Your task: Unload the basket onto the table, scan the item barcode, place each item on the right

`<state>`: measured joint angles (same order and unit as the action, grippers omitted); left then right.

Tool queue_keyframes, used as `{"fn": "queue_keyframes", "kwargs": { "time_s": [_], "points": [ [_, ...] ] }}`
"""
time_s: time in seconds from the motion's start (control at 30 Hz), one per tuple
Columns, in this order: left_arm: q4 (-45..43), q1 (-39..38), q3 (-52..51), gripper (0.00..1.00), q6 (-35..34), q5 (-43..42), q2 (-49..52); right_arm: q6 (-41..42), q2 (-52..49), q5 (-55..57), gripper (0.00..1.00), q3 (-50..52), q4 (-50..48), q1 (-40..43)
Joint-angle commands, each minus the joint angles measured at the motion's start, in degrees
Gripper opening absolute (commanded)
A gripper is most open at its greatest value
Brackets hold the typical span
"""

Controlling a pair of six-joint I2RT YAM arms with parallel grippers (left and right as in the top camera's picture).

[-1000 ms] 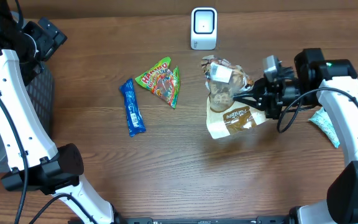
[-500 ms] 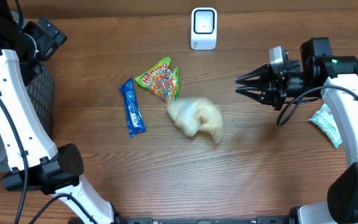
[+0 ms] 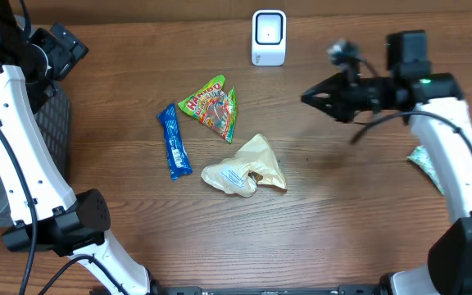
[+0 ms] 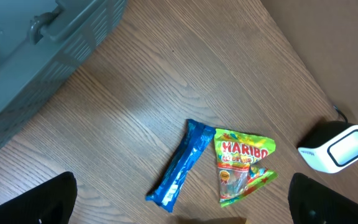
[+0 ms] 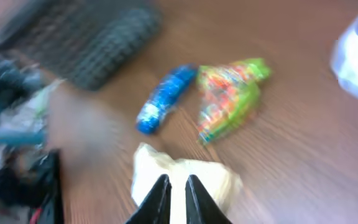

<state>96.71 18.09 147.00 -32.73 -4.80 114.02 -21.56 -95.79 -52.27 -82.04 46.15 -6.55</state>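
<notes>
While it hovers, right pincer point(image 5: 176, 180) closed, empty

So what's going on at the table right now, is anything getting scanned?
Nothing is at the scanner at the moment. The right gripper hangs in the air near it, fingers almost together and empty. The beige snack bag lies crumpled on the table, close to the Haribo bag and the blue packet. The left gripper is wide open off to the side, holding nothing.
</notes>
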Motion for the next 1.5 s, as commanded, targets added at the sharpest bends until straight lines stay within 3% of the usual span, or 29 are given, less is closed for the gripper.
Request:
{"fn": "queue_keyframes", "kwargs": {
  "time_s": [0.0, 0.03, 0.07, 0.1, 0.3, 0.33, 0.37, 0.47, 0.53, 0.6, 0.73, 0.9, 0.97, 1.1, 1.17, 1.2, 1.33, 1.47],
  "points": [
    [0.09, -0.22, 0.57, 1.0, -0.5, -0.31, -1.62, 35.45, 0.63, 31.65, 0.11, -1.07, -0.57, -8.87],
    [0.09, -0.22, 0.57, 1.0, -0.5, -0.33, -1.62, 37.13, 0.63, 34.93, 0.12, -1.07, -0.46, -11.34],
    [0.09, -0.22, 0.57, 1.0, -0.5, -0.33, -1.62, 38.14, 0.63, 37.42, 0.18, -1.07, -0.52, -13.66],
    [0.09, -0.22, 0.57, 1.0, -0.5, -0.33, -1.62, 38.1, 0.63, 38.99, 1.0, -1.07, -1.33, -17.94],
    [0.09, -0.22, 0.57, 1.0, -0.5, -0.31, -1.62, 38.1, 0.61, 34.38, 1.0, -0.87, -5.46, -28.22],
    [0.09, -0.22, 0.57, 1.0, -0.5, -0.33, -1.62, 38.14, 0.5, 34.4, 0.93, -0.63, -6.03, -28.89],
    [0.09, -0.22, 0.57, 1.0, -0.5, -0.33, -1.62, 40.22, 0.15, 35.15, 0.81, -0.24, -6.78, -29.94],
    [0.09, -0.22, 0.57, 1.0, -0.5, -0.33, -1.62, 62.47, -1.92, 43.12, 0.76, 0.42, -5.09, -31.21],
    [0.09, -0.22, 0.57, 1.0, -0.5, -0.33, -1.62, 74.38, -5.2, 45.62, 0.77, 0.7, -3.5, -32.13],
    [0.09, -0.22, 0.57, 1.0, -0.5, -0.33, -1.62, 77.44, -7.96, 45.11, 0.79, 0.7, -3.1, -32.76],
    [0.09, -0.22, 0.57, 1.0, -0.5, -0.33, -1.62, 79.25, -12.52, 41.62, 0.86, 0.7, -2.29, -33.03],
    [0.09, -0.22, 0.57, 1.0, -0.5, -0.33, -1.62, 79.84, -16.26, 37.86, 0.86, 0.7, 0.92, -32.87],
    [0.09, -0.22, 0.57, 1.0, -0.5, -0.33, -1.62, 77.24, -15.76, 37.81, 0.86, -0.15, 1.16, -32.22],
    [0.09, -0.22, 0.57, 1.0, -0.5, -0.33, -1.62, 63.36, -14.45, 37.57, 0.85, -10.36, 9.07, -30.82],
    [0.09, -0.22, 0.57, 1.0, -0.5, -0.33, -1.62, 50.66, -14.34, 37.18, 0.86, -17.0, 16.06, -31.58],
    [0.09, -0.22, 0.57, 1.0, -0.5, -0.33, -1.62, 37.05, -14.36, 37.2, 0.86, -19.39, 21.2, -33.07],
    [0.09, -0.22, 0.57, 1.0, -0.5, -0.33, -1.62, 15.69, -14.64, 37.66, 0.88, -16.26, 26.88, -36.02],
    [0.09, -0.22, 0.57, 1.0, -0.5, -0.33, -1.62, 6.95, -14.64, 38.73, 0.86, -8.41, 24.7, -37.73]
  ]
}}
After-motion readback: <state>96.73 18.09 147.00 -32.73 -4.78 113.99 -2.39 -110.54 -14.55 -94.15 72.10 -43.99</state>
